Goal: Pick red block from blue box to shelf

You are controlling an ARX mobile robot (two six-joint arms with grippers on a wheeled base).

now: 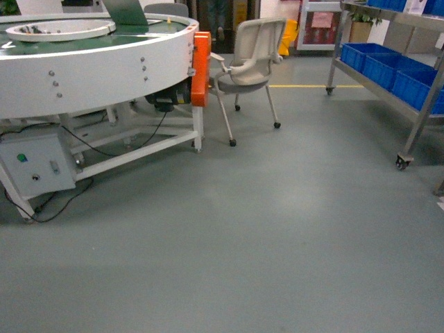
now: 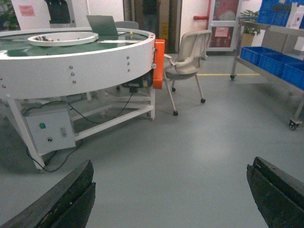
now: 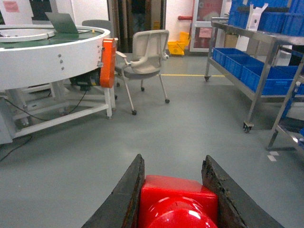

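Grey workshop floor [image 1: 263, 236] below, white round machine table [image 1: 90, 69] ahead left and stainless shelf [image 3: 266, 61] with dark blue crates [image 3: 247, 64] ahead right of the right gripper [image 3: 173, 199], pinching the red block [image 3: 178, 202] between both jaws; left gripper [image 2: 168, 199] spread wide, holding nothing.

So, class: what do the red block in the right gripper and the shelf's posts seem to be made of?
Red block: likely glossy plastic, since highlights gleam on its rounded stud. Shelf: apparently stainless steel, its square silver posts showing a dull metallic sheen. Right gripper clamps the block.
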